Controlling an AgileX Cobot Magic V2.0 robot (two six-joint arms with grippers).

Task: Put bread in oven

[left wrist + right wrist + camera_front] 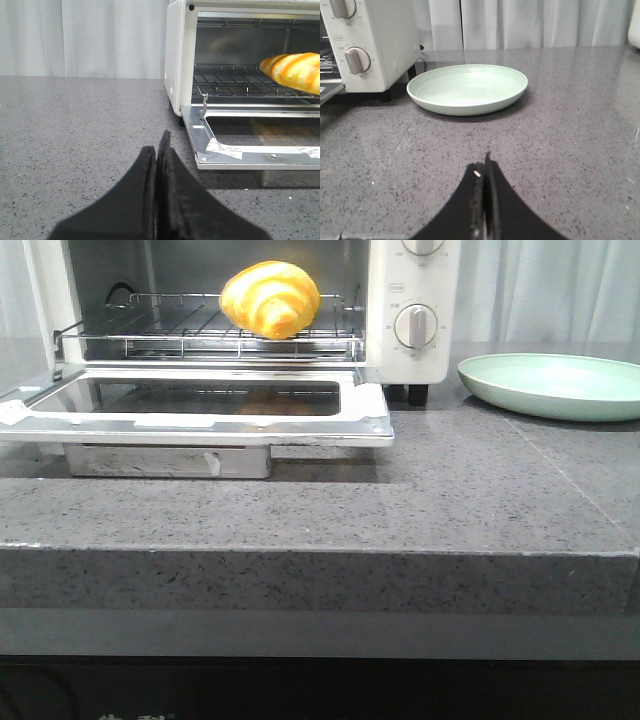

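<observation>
The golden-yellow striped bread [270,299] lies on the wire rack inside the white oven [415,300], whose glass door [200,405] hangs open and flat. In the left wrist view the bread [295,72] shows at the right of the rack. My left gripper [157,145] is shut and empty, low over the counter, to the left of the oven door. My right gripper [484,162] is shut and empty, low over the counter in front of the plate. Neither gripper shows in the front view.
A pale green round plate [555,385] sits empty to the right of the oven; it also shows in the right wrist view [467,89]. The oven's knobs [415,326] face front. The grey speckled counter [400,500] has its front edge near the camera.
</observation>
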